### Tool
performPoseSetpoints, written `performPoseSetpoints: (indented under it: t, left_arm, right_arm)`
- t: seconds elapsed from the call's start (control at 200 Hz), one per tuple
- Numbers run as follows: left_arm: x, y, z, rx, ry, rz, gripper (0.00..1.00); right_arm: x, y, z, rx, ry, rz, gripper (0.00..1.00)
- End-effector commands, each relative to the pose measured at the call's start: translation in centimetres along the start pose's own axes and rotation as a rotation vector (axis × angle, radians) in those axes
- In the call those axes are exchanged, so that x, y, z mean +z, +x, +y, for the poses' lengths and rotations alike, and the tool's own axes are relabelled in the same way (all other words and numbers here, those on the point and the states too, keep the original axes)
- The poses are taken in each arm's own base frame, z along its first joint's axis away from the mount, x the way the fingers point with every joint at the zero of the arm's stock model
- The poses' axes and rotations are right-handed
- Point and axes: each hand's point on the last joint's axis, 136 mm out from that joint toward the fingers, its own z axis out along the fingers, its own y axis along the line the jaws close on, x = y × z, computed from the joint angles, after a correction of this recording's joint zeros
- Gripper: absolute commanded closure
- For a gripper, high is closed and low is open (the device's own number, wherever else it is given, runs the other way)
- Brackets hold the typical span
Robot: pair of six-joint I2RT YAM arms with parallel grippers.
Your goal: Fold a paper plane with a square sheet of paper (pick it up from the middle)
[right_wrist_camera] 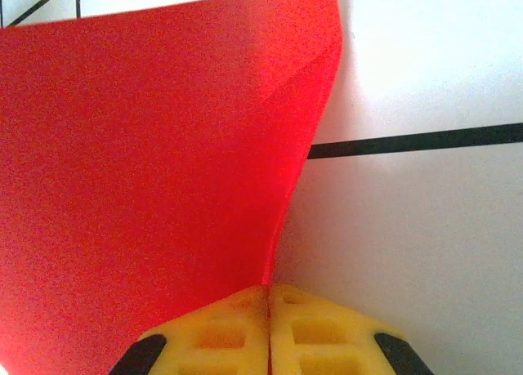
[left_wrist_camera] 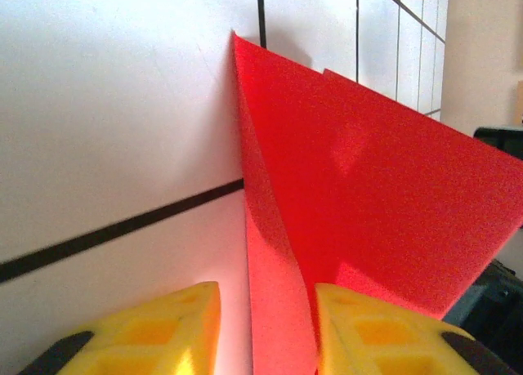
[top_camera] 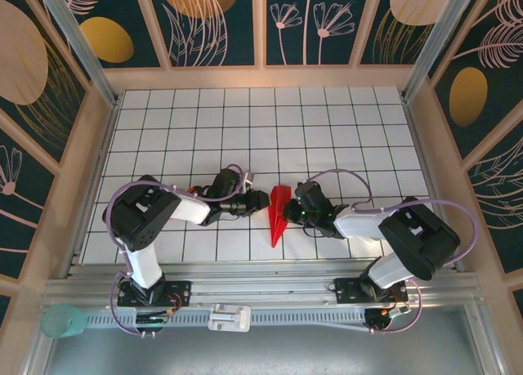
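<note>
— Where is the paper plane (top_camera: 279,216)?
— On the white gridded table (top_camera: 245,122), toward its near edge, between the two arms. The narrow tip points at the arm bases and the wider end points away from them.
— And the right pincer (right_wrist_camera: 269,292)?
— Closed tight. In its wrist view the yellow fingers (right_wrist_camera: 319,326) meet with no gap. The edge of the red paper runs straight into the seam, so it is pinching the plane from the right side.
— The left pincer (left_wrist_camera: 266,297)?
— Narrowly parted. A raised flap of the paper stands between its fingers, close against the one on the right of that view. A strip of table shows between the flap and the other finger.
— How do the two sit from above?
— They face each other across the plane, one on each side, both low over the table.
</note>
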Motion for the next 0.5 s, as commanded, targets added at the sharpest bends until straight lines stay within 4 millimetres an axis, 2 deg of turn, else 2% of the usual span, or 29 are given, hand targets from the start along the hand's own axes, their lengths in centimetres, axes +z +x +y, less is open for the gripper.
performPoseSetpoints:
  t: [0.0, 0.13, 0.355, 0.495]
  left_arm:
    - [0.5, -0.5, -1.1, 0.022, 0.050, 0.012, 0.71]
    - [0.6, -0.2, -1.1, 0.025, 0.055, 0.026, 0.78]
    - [0.3, -0.5, -1.1, 0.015, 0.058, 0.013, 0.97]
    - [-0.4, -0.9, -0.7, 0.001, 0.040, -0.018, 1.00]
  right_arm:
    - [-0.1, -0.2, -0.2, -0.001, -0.004, -0.014, 0.93]
    - [-0.2, -0.4, -0.2, -0.001, -0.004, -0.021, 0.92]
    - [-0.8, -1.6, 0.1, 0.010, -0.033, -0.043, 0.86]
    - [-1.3, -2.3, 0.7, 0.035, -0.101, -0.050, 0.88]
